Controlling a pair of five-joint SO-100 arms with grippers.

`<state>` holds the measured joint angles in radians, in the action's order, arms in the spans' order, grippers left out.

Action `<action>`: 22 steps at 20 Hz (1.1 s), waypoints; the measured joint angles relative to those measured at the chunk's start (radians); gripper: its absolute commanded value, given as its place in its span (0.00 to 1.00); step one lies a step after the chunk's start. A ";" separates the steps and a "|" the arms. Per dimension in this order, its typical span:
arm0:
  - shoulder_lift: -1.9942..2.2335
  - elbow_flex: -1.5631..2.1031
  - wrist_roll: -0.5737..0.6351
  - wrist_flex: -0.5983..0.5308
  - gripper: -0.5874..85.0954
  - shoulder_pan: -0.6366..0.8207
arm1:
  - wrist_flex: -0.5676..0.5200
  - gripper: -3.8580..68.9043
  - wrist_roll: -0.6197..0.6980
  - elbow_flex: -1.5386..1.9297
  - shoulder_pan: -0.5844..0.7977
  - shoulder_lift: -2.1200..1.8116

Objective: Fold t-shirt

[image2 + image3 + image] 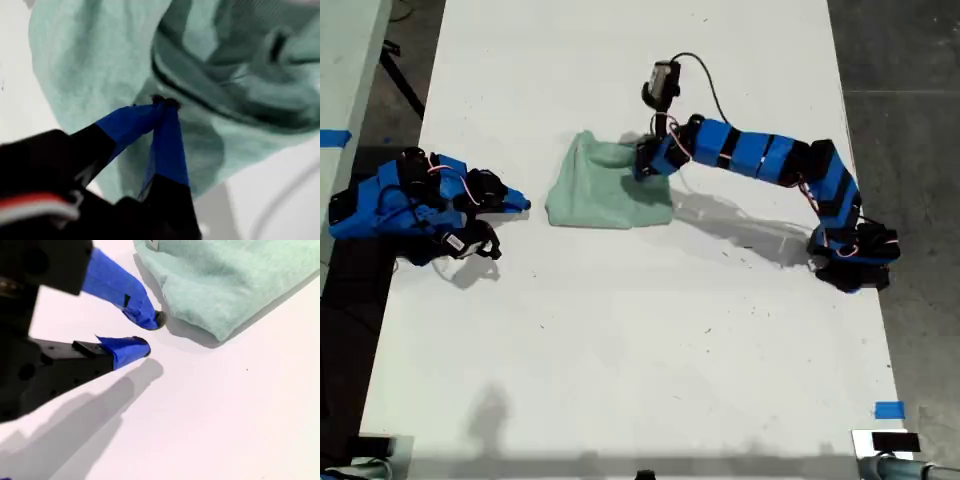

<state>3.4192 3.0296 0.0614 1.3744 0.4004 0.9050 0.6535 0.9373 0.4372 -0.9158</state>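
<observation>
**Operator:** While the shirt (605,190) lies bunched in the upper middle of the desk (620,340), I judge I'm partway through a fold, with the cloth already doubled into a rough block.

**Colleague:** Which claw is over it?

**Operator:** My first claw (162,102). Its wrist view shows the blue tips pressed together with a fold of shirt at them, but I read it as shut on nothing, with no cloth pinched. In the exterior view that arm reaches in from the right side, stretched out long and low, with its claw on the shirt's right edge.

**Colleague:** And the other?

**Operator:** My second claw (142,335) is parted and holds nothing. Its tips sit just beside the shirt's rounded edge, not touching it. In the exterior view that arm is tucked back at the left side of the desk, near the shirt.

**Colleague:** What does the next move need?

**Operator:** I think an edge has to be pinched, carried across and laid flat without dragging the whole bundle. The shirt is light and slides easily on this smooth desk, so the second claw may need to pin the far side.
</observation>
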 measured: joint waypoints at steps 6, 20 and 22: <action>0.000 0.000 0.000 0.002 0.09 -0.044 | -0.147 0.04 0.074 -0.081 0.281 0.000; 0.000 0.000 0.000 0.002 0.09 -0.054 | 0.328 0.04 -0.146 1.005 0.239 -1.131; 0.000 0.000 0.000 0.002 0.09 -0.054 | 0.334 0.04 -0.302 1.331 0.156 -1.457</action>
<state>3.4192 3.0296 0.0614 1.3760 0.3467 1.2395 0.3513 2.2688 0.5937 -2.3731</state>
